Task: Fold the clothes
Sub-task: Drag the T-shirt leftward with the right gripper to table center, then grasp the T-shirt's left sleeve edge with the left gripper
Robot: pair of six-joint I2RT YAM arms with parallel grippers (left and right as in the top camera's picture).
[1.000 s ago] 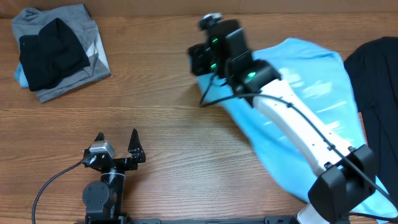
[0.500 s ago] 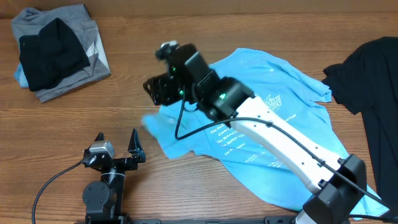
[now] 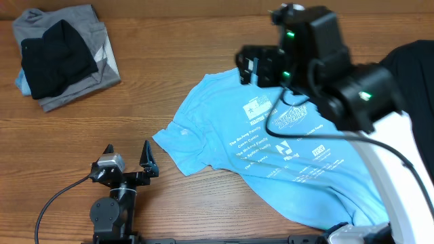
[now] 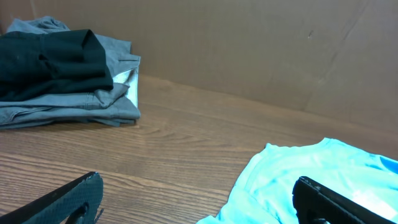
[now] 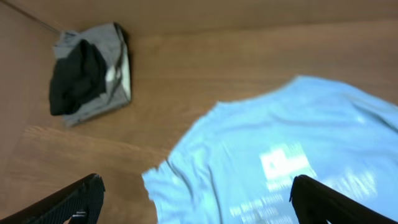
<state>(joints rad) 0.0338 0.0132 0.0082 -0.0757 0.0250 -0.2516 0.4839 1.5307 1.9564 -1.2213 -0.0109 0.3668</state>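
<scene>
Bare bench (image 3: 169, 81) between the grey/black pile (image 3: 64, 57) far left and the blue shirt (image 3: 224, 129): wide free lane. Right arm (image 3: 380, 115) hangs above the shirt's far half, blocking top access. Black shirt (image 3: 415, 95) covers the right edge. Left gripper (image 3: 127, 146) sits near the sleeve, fingers spread.

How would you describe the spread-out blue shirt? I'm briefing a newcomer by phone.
On the brown wooden table, look right of centre, under the white robot arm. There lies a light blue T-shirt, spread out and unfolded. It alone carries white printed lettering; the black garment at the right edge and the folded grey and black pile in the far left corner show none.
</scene>
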